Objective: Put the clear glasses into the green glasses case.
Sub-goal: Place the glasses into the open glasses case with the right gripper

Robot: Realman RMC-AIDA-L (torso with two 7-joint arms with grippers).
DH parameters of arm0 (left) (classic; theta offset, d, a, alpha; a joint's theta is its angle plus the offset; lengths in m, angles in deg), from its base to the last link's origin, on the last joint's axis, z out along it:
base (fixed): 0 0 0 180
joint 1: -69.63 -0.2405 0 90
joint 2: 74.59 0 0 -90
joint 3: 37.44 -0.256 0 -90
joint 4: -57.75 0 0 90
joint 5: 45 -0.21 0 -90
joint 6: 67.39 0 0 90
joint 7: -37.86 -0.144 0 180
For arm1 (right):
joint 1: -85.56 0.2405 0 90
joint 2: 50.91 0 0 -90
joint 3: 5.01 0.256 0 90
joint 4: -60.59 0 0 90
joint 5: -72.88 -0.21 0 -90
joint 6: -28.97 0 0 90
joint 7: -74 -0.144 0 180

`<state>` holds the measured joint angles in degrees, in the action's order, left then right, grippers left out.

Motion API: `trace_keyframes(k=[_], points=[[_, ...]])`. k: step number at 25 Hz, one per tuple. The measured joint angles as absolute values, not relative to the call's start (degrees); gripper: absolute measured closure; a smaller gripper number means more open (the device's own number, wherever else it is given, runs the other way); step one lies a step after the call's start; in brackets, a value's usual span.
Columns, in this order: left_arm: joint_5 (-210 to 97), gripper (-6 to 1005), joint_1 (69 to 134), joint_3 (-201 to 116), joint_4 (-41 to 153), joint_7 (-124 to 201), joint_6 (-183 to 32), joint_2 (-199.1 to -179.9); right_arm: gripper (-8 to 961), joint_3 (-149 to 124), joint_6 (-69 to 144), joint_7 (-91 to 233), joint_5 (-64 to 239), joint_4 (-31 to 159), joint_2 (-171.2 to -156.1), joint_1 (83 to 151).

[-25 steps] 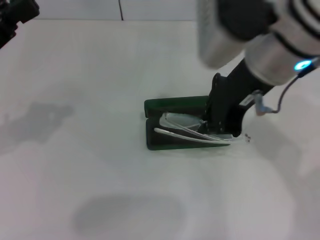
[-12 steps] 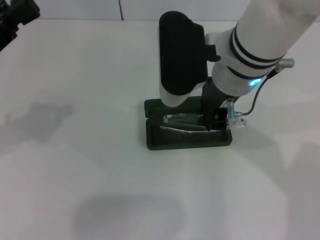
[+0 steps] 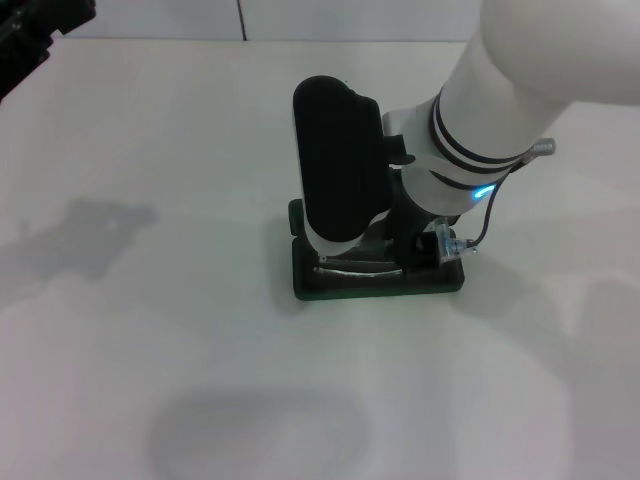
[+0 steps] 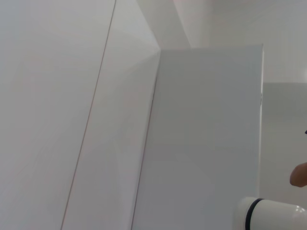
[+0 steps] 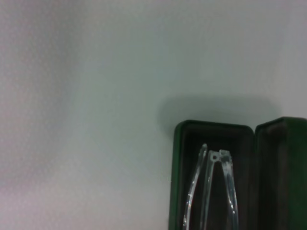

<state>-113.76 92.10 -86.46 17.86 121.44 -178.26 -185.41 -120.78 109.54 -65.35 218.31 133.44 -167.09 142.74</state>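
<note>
Placing step — the clear glasses (image 5: 211, 191) lie inside the open green glasses case (image 3: 375, 285) on the desk (image 3: 150, 250).
The right gripper (image 3: 400, 250) hovers over the case, jaws hidden so grip cannot be told; next comes letting go, withdrawing — perhaps closing the lid.

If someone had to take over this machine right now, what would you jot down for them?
Right claw: low over the open green glasses case; open or shut cannot be seen.
Left arm: parked at the far left edge, idle.
Clear glasses: temple arms lie inside the case's lined tray; the arm hides the lens end.
Done: glasses appear to be in the case.
Left: confirm release, lift the right arm clear. The lid stands open.
</note>
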Motion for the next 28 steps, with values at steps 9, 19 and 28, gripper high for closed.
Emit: trace_keyframes(k=[9,19,28], points=[[-113.84,921,91.55,-86.37,17.94,121.44,-178.21,-185.82,872,-122.45,106.91,-65.94,218.64,133.10,-167.09,143.15],[-114.56,920,91.43,-86.30,17.94,121.18,-178.22,-186.09,873,-122.52,106.60,-66.78,218.69,131.99,-167.09,143.14],[-115.91,920,91.25,-86.30,18.02,120.04,-178.23,-186.46,872,-122.42,106.11,-68.58,219.53,132.24,-167.09,143.11]])
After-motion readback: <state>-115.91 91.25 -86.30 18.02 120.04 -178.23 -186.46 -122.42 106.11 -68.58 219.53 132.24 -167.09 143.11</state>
